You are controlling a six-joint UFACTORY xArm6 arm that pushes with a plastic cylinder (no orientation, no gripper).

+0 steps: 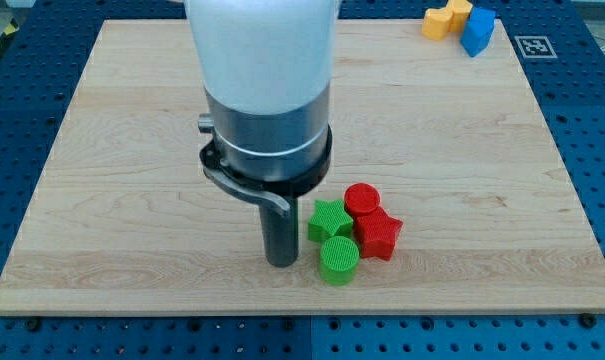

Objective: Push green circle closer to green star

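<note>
The green circle (339, 260) sits near the board's bottom centre, touching the green star (329, 220) just above it. My tip (281, 262) rests on the board just to the view's left of the green circle, with a small gap between them. A red circle (362, 199) and a red star (378, 234) are packed against the green blocks on their right side.
A yellow block (445, 18) and a blue block (477, 30) lie at the board's top right corner. The arm's large white and grey body (264, 90) hangs over the board's upper middle. The wooden board (132, 150) lies on a blue perforated table.
</note>
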